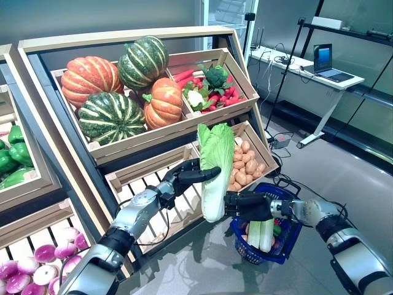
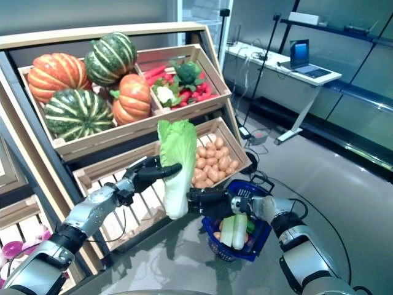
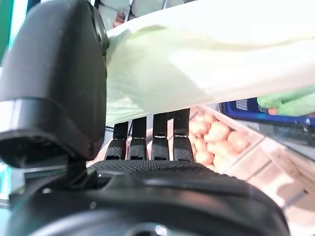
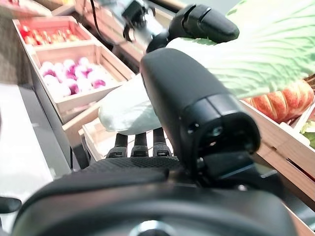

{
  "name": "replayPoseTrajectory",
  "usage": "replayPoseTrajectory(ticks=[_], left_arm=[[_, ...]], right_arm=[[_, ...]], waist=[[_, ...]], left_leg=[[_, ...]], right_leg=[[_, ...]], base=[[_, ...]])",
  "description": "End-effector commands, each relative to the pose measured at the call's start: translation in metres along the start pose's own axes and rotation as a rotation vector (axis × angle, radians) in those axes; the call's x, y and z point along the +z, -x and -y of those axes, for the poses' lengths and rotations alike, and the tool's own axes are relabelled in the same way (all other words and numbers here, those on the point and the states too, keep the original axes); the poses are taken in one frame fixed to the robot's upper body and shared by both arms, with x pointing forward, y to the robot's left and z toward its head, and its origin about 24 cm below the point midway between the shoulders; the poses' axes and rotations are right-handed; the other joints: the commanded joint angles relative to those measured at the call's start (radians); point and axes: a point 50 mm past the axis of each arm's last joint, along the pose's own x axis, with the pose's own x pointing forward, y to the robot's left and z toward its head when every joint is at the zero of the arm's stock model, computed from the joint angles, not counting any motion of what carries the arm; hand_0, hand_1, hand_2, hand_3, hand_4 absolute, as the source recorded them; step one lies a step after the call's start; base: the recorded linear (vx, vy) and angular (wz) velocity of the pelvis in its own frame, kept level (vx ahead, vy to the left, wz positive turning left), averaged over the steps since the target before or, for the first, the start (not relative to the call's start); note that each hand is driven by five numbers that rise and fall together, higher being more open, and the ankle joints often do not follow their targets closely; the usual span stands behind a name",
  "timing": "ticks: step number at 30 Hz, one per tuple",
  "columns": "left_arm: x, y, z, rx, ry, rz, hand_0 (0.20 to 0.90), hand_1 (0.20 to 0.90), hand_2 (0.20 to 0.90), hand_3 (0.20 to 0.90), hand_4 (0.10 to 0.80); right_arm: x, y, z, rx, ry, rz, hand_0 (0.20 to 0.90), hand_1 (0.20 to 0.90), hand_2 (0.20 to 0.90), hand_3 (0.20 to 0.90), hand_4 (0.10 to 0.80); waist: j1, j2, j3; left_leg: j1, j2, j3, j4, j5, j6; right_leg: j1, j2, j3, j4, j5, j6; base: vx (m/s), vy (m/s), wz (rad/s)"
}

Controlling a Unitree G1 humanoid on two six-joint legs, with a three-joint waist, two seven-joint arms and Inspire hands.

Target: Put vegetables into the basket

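A long napa cabbage (image 1: 214,166) with green leaves and a white base hangs upright in front of the wooden stand, just left of the blue basket (image 1: 295,236) on the floor. My left hand (image 1: 184,177) is shut on its leafy middle, thumb over it and fingers under it in the left wrist view (image 3: 59,83). My right hand (image 1: 249,206) reaches from the basket side and is open around the white base, with the thumb (image 4: 197,108) on top and the fingers beneath. Pale green-white stalks (image 1: 261,233) stand in the basket with some small red and green pieces.
The wooden stand (image 1: 178,132) rises behind the cabbage, with a slatted lower crate (image 1: 156,206) under my left arm and a crate of potatoes (image 1: 247,163) right behind the cabbage. A desk with a laptop (image 1: 322,61) stands far right. Grey floor (image 1: 344,184) spreads around the basket.
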Motion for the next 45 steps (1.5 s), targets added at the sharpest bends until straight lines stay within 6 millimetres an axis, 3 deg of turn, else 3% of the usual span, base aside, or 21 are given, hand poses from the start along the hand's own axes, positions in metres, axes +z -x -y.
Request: replayPoseTrajectory(ticks=[1, 9, 24, 43, 45], left_arm=[[0.06, -0.019, 0.026, -0.162, -0.042, 0.272, 0.3, 0.3, 0.3, 0.3, 0.4], [0.054, -0.022, 0.028, -0.184, -0.019, 0.256, 0.3, 0.3, 0.3, 0.3, 0.4], [0.055, -0.03, 0.051, -0.234, 0.063, 0.309, 0.3, 0.3, 0.3, 0.3, 0.4], [0.064, -0.039, 0.106, -0.376, 0.27, 0.384, 0.3, 0.3, 0.3, 0.3, 0.4], [0.066, -0.039, 0.109, -0.377, 0.264, 0.387, 0.3, 0.3, 0.3, 0.3, 0.4]], right_arm=[[0.041, -0.014, -0.046, 0.396, 0.074, 0.113, 0.9, 0.9, 0.9, 0.9, 0.8], [0.043, -0.026, -0.068, 0.625, 0.049, 0.169, 0.9, 0.9, 0.9, 0.9, 0.8], [0.038, -0.054, -0.078, 0.535, 0.051, 0.154, 0.9, 0.9, 0.9, 0.9, 0.8], [0.046, -0.077, -0.051, 0.064, -0.08, 0.315, 0.9, 0.9, 0.9, 0.9, 0.8], [0.045, -0.078, -0.051, 0.058, -0.066, 0.314, 0.3, 0.3, 0.3, 0.3, 0.4]], waist=[[0.014, -0.014, -0.036], [0.013, -0.011, -0.035], [0.015, -0.012, -0.03], [0.025, -0.012, -0.028], [0.025, -0.011, -0.024]], left_leg=[[-0.025, -0.061, -0.007, 0.001, -0.066, 0.047], [-0.024, -0.06, -0.008, 0.001, -0.063, 0.05], [-0.021, -0.062, -0.018, 0.001, -0.063, 0.051], [-0.019, -0.07, -0.024, 0.001, -0.066, 0.059], [-0.018, -0.07, -0.024, 0.001, -0.066, 0.059]], right_leg=[[0.011, 0.016, 0.033, 0.011, -0.044, -0.048], [0.009, 0.017, 0.039, 0.015, -0.045, -0.05], [0.013, 0.017, 0.044, 0.015, -0.046, -0.054], [0.011, 0.015, 0.054, 0.012, -0.036, -0.057], [0.011, 0.015, 0.055, 0.013, -0.035, -0.058]], base=[[0.0, 0.0, 0.0], [0.0, 0.0, 0.0], [0.0, 0.0, 0.0], [0.002, 0.0, 0.0], [0.0, 0.0, 0.0]])
